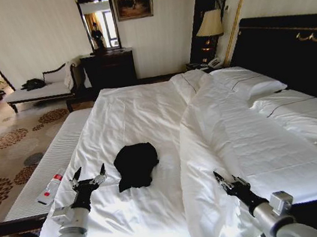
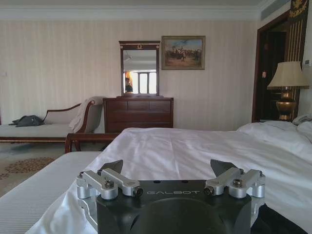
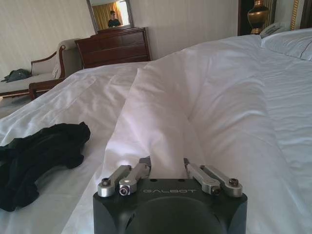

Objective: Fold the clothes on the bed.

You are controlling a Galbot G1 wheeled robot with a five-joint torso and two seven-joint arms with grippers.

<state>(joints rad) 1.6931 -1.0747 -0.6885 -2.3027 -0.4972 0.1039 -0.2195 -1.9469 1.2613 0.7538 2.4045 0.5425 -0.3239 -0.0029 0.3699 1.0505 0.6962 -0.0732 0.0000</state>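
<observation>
The black T-shirt [image 1: 136, 164] lies crumpled in a dark heap on the white sheet of the bed [image 1: 146, 114], and I take it as my landmark. No lettering shows on it; the fabric is bunched and folded over itself.

My left gripper [image 1: 88, 180] hovers just to the left of the T-shirt, near it but apart from it, above the sheet. Its fingers are spread wide, holding nothing. In my left wrist view that gripper [image 2: 168, 171] points along the bed toward the dark dresser [image 2: 138, 113] and the mirror [image 2: 140, 68] on the far wall.

My right gripper [image 1: 225, 181] sits to the right of the T-shirt and a little nearer to me, well apart from it, over the raised fold of the white duvet [image 1: 253, 139]. Its fingers stand parted with a narrower gap than the left pair, and nothing is between them. In my right wrist view the gripper [image 3: 167, 165] hangs over the duvet ridge, with the T-shirt [image 3: 39, 156] off to its side on the lower, flatter sheet.

Left of the T-shirt, beyond my left gripper, a small white and red bottle [image 1: 50, 189] lies on the striped bench [image 1: 51, 167] beside the bed.
</observation>
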